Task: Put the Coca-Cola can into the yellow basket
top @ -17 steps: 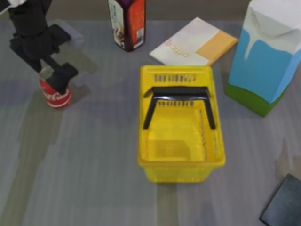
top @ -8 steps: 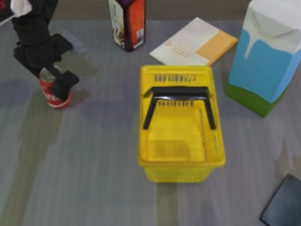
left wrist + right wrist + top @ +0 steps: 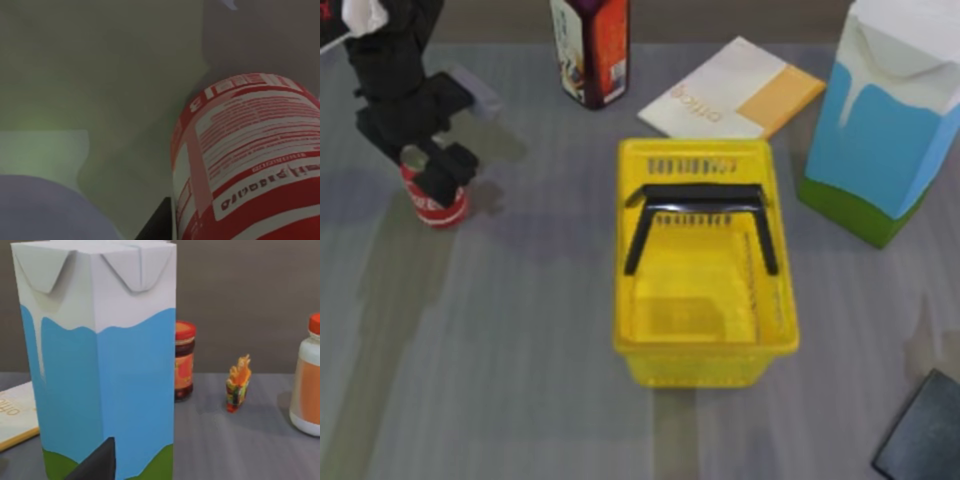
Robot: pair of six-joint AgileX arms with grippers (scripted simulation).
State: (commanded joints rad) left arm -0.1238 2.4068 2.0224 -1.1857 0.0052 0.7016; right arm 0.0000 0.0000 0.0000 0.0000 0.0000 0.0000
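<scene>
The Coca-Cola can [image 3: 438, 208] stands upright at the table's far left, red with white script. My left gripper [image 3: 430, 170] reaches down over its top, one finger on each side of the can, shut on it. In the left wrist view the can [image 3: 250, 160] is at the right of the picture, and a dark finger [image 3: 159, 227] lies against its side. The yellow basket [image 3: 705, 348] sits in the middle of the table, well to the can's right, with its black handles [image 3: 700, 195] folded across the opening. My right gripper [image 3: 920, 440] is parked at the near right corner.
A dark purple and orange carton [image 3: 590, 50] stands at the back, with a white and orange booklet [image 3: 732, 90] beside it. A tall blue and white milk carton [image 3: 885, 120] stands right of the basket. Behind it are a red-lidded jar [image 3: 184, 360], a small colourful figure [image 3: 238, 385] and a white bottle [image 3: 307, 385].
My left gripper has come down around the can from above it, and its fingers have drawn in against the can's sides. The can has barely shifted. The right arm has not moved.
</scene>
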